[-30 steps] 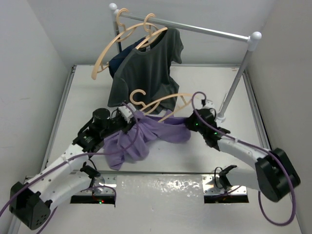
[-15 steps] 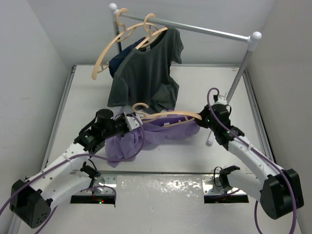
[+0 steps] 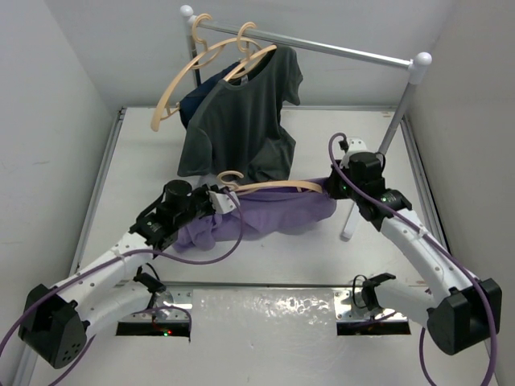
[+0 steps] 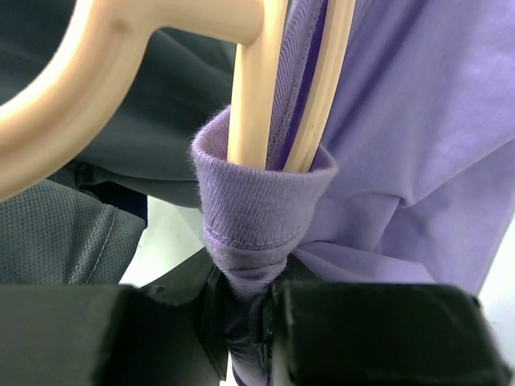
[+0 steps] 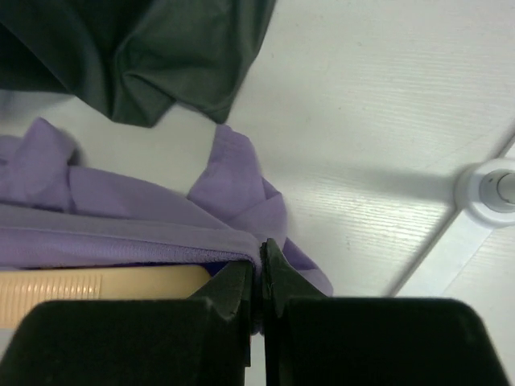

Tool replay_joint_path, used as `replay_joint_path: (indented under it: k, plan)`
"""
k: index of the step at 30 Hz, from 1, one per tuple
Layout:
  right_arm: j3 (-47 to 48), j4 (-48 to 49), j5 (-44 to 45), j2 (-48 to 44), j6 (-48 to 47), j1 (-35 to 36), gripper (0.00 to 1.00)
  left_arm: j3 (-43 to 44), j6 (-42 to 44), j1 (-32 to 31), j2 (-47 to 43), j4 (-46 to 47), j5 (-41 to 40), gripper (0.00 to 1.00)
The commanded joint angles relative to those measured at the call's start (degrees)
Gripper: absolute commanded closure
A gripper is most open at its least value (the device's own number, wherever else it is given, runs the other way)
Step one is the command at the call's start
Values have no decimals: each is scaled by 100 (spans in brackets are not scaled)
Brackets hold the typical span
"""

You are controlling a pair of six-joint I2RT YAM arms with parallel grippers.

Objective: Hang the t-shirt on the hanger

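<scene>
The lavender t-shirt point(image 3: 273, 215) hangs stretched between my two grippers above the table. The tan wooden hanger point(image 3: 269, 187) lies along its top edge, its arms inside the collar and its hook point(image 3: 228, 176) sticking out at the left. My left gripper point(image 3: 216, 201) is shut on the bunched collar point(image 4: 257, 233), with both hanger arms point(image 4: 256, 104) rising through it. My right gripper point(image 3: 334, 187) is shut on the t-shirt's edge point(image 5: 233, 241), beside the hanger's end point(image 5: 96, 289).
A dark grey t-shirt point(image 3: 241, 121) and a navy garment point(image 3: 203, 92) hang on two other tan hangers from the rail point(image 3: 338, 50) at the back. The rail's right post point(image 3: 386, 137) and its round foot point(image 5: 491, 191) stand close to my right gripper.
Both grippers have moved apart, the right one rising and the left one sinking, pulling the t-shirt from a crumpled heap into a taut span. The hanger has turned level and now lies along the shirt's top.
</scene>
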Motion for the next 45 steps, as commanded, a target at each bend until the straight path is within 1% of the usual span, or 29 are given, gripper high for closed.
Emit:
replay_joint_path:
  k: [1, 5, 7, 8, 10, 11, 12, 14, 15, 16, 17, 18, 19, 20, 21, 24, 25, 26, 27, 29, 30, 31, 33, 34, 36, 39, 40, 43, 45]
  plan:
    - [395, -612, 1284, 134, -930, -293, 100, 9, 305, 159, 44, -310, -1379, 100]
    - [676, -885, 1205, 274, -1640, -100, 100, 35, 603, 159, 289, -230, -1661, 100]
    - [721, -754, 942, 327, -1923, 286, 100, 44, 840, 133, 334, -125, -1687, 100]
    - [817, -744, 915, 371, -2220, 462, 100, 62, 876, 98, 465, -90, -1748, 100]
    - [1010, -927, 906, 650, -2433, 935, 100, 237, 1051, -7, 832, -230, -1915, 100]
    - [1281, -1024, 906, 766, -2652, 1042, 100, 290, 1095, -43, 939, -282, -1994, 100]
    - [1379, -1095, 906, 863, -2654, 1122, 100, 395, 1122, -43, 1019, -379, -1995, 100]
    - [1485, -921, 731, 1012, -2453, 1263, 100, 440, 1192, -78, 915, -467, -1567, 100]
    - [1442, -711, 547, 1013, -2339, 1263, 100, 536, 1044, -78, 801, -554, -1303, 100]
    - [1346, -213, 50, 1039, -2050, 1298, 100, 719, 904, -122, 635, -764, -735, 100]
    - [1319, 1, -190, 1074, -1978, 1350, 100, 721, 841, -148, 589, -766, -312, 100]
    - [1345, 177, -349, 1144, -1925, 1499, 100, 878, 675, -262, 554, -958, 136, 100]
    - [1389, 379, -612, 1223, -1907, 1605, 100, 914, 596, -341, 510, -977, 289, 100]
    - [1537, 442, -963, 1311, -1924, 1693, 100, 949, 569, -368, 501, -1064, 516, 100]
    - [1617, 495, -1097, 1460, -1950, 1868, 100, 967, 360, -412, 484, -1004, 780, 100]
    - [1942, 259, -1493, 1732, -1951, 1966, 99, 1081, -89, -421, 562, -898, 1141, 100]
    - [2038, 32, -1589, 1760, -1977, 1966, 97, 1081, -143, -439, 597, -855, 1160, 100]
    - [2083, -75, -1712, 1760, -2073, 1966, 91, 1064, -265, -439, 615, -750, 1160, 100]
    - [2135, -215, -1826, 1743, -2169, 1966, 77, 1046, -293, -439, 615, -679, 1091, 100]
    - [2337, -707, -2020, 1699, -2346, 1966, 69, 1003, -302, -447, 685, -591, 924, 100]
    - [2416, -1031, -2038, 1620, -2364, 1966, 58, 985, -310, -439, 712, -564, 853, 100]
    - [2565, -1208, -2056, 1585, -2651, 1966, 50, 967, -293, -447, 729, -547, 809, 100]
    - [2715, -1620, -2038, 1453, -2811, 1949, 24, 906, -284, -430, 695, -476, 730, 100]
    - [2812, -1753, -2082, 1400, -3056, 1949, 20, 880, -284, -430, 686, -467, 721, 100]
    - [2831, -1973, -2396, 1199, -3451, 1931, 18, 870, -267, -421, 624, -476, 817, 100]
    - [2708, -2071, -2968, 1057, -3935, 1949, 21, 827, -170, -421, 563, -459, 888, 100]
    - [2594, -2045, -3205, 1092, -3980, 1940, 23, 853, -161, -430, 545, -432, 897, 100]
    - [2286, -1615, -3146, 1345, -3788, 1949, 23, 836, -65, -421, 387, -380, 1010, 100]
    - [2347, -1395, -3224, 1548, -3761, 1957, 23, 826, -99, -421, 290, -362, 1063, 100]
